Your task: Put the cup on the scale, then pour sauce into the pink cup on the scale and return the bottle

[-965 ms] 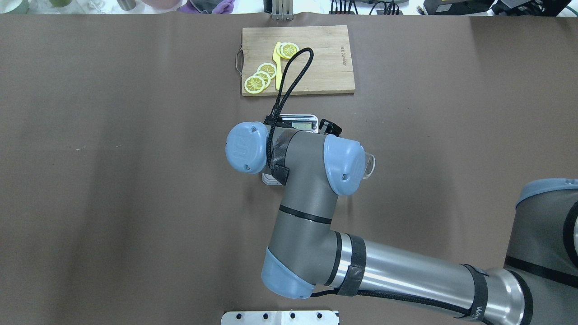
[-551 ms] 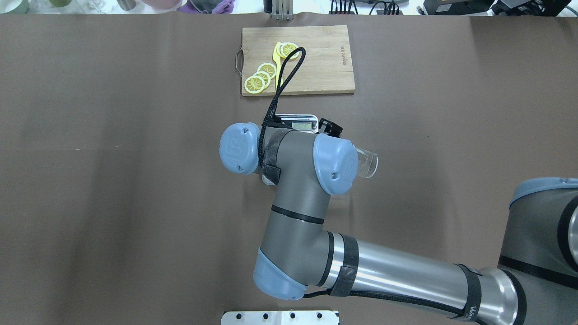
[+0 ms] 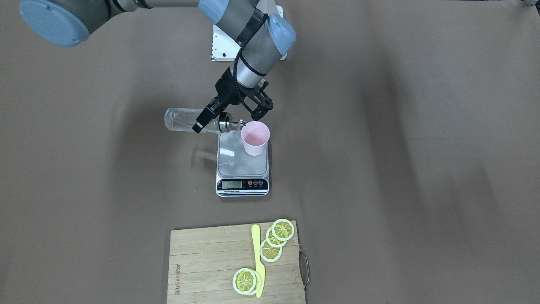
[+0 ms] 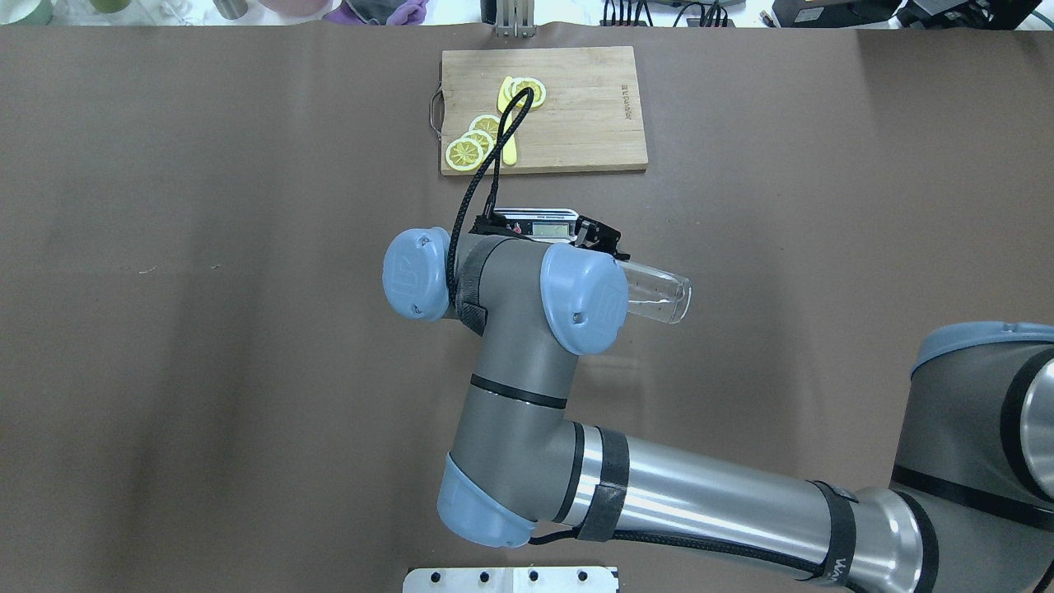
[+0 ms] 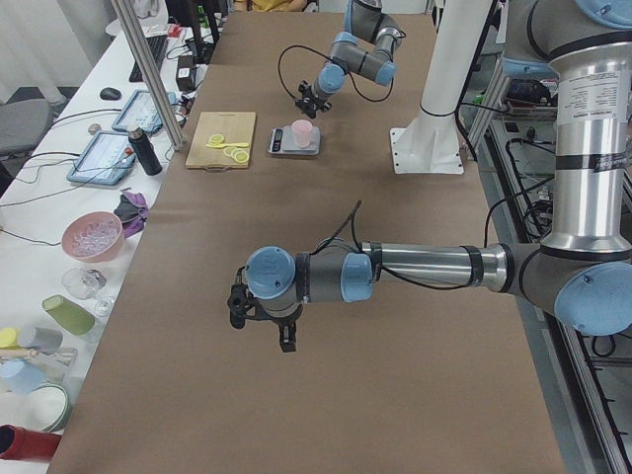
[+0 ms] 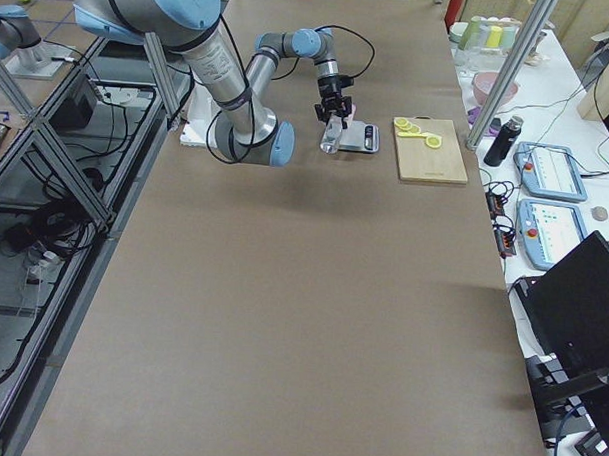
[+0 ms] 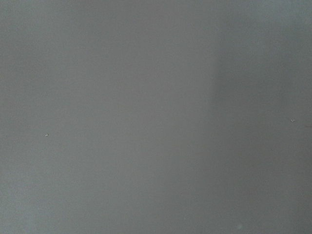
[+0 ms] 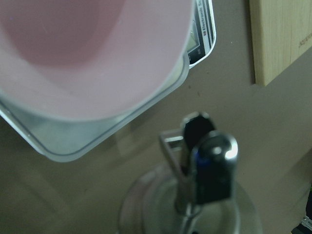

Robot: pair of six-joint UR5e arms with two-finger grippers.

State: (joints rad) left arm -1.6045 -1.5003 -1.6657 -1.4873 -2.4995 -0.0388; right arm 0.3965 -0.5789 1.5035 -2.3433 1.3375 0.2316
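Bottle (image 3: 185,120) tipping flatter than second ago, my right gripper (image 3: 208,119) clamping its neck. Easing spout (image 3: 241,123) over pink cup (image 3: 255,136) on scale (image 3: 236,164), pouring slowly, no splashing lol.

**Right arm holds the bottle at the scale, far up the table**

The near, large right arm (image 6: 251,106) comes in from the left edge over the brown table (image 6: 301,318), its elbow low, and extends to the far end. The right gripper (image 6: 334,113) holds the bottle (image 6: 330,140), which hangs tilted at the left end of the scale (image 6: 364,139). The cup (image 6: 349,111) shows only as a small pink patch just right of the gripper. Right of the scale lies the cutting board (image 6: 434,154), with lemon slices (image 6: 410,128) on its far side. Beyond the table's right edge are a dark flask (image 6: 500,142), two tablets (image 6: 552,172) and a laptop (image 6: 582,298).
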